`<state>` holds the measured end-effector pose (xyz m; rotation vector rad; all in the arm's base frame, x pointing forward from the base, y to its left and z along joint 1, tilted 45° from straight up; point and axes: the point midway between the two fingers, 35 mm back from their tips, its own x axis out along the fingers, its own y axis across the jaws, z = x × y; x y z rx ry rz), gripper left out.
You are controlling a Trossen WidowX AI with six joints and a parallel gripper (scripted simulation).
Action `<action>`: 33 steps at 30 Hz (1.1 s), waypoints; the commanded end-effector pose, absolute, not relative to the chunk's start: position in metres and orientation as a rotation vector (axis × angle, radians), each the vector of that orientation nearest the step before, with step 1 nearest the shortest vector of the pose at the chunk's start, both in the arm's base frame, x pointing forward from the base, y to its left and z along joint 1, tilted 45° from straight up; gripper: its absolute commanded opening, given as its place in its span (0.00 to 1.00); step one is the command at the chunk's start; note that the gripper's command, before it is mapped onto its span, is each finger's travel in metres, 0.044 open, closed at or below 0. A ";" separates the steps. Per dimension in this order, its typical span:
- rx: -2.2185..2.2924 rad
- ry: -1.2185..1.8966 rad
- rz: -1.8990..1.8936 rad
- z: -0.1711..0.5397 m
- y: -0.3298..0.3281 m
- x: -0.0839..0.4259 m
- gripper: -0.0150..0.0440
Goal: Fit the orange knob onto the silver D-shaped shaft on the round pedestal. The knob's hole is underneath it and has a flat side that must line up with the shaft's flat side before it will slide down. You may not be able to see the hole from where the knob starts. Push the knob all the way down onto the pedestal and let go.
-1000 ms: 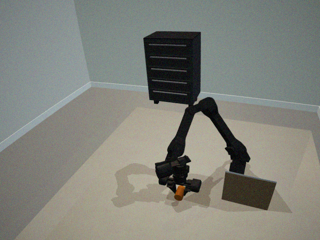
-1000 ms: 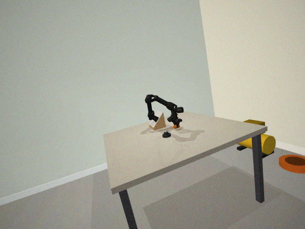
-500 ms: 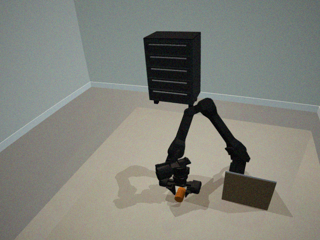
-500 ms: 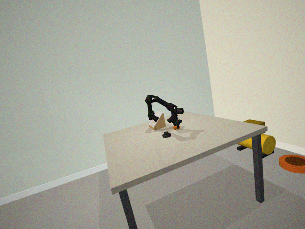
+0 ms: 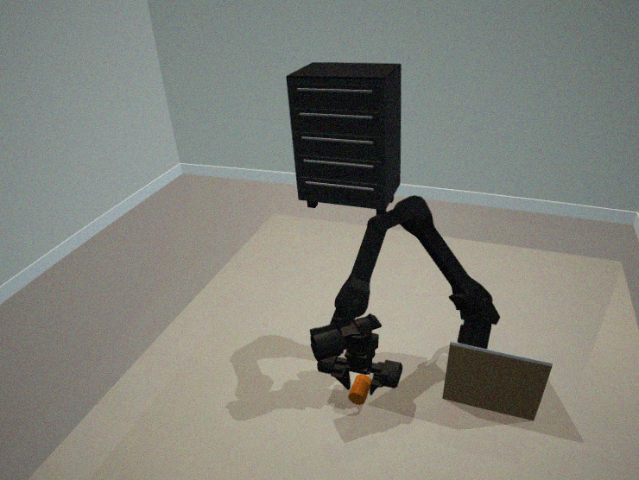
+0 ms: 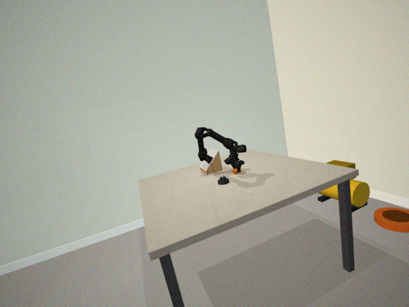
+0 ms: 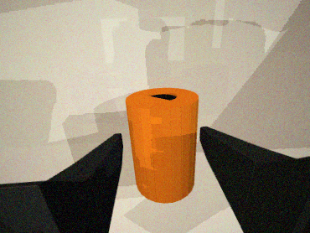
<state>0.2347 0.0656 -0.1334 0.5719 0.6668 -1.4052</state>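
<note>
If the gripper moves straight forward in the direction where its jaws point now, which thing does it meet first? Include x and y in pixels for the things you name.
Probably the tabletop point(image 5: 217, 309) point(image 6: 185, 204): the gripper point(image 5: 359, 384) point(image 6: 236, 168) point(image 7: 161, 136) points down at it, around the orange knob point(image 5: 359, 389) point(image 6: 235, 171) point(image 7: 165, 147). How near it is, I cannot tell exactly.

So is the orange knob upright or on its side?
On its side: the orange knob lies lengthwise in the top view.

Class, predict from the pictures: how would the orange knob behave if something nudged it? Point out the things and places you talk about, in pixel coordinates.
The orange knob point(image 5: 359, 389) point(image 6: 235, 171) point(image 7: 163, 147) would probably roll if pushed sideways, since its wall is round. It seems likely to stay stiff, as its outline shows no sag.
</note>
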 end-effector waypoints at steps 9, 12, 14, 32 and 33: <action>0.572 0.666 -1.405 -0.133 0.066 0.235 1.00; 0.572 0.666 -1.405 -0.133 0.066 0.235 1.00; 0.572 0.666 -1.405 -0.133 0.066 0.235 1.00; 0.573 0.669 -1.405 -0.090 0.108 0.232 1.00; 0.573 0.669 -1.405 -0.090 0.108 0.232 1.00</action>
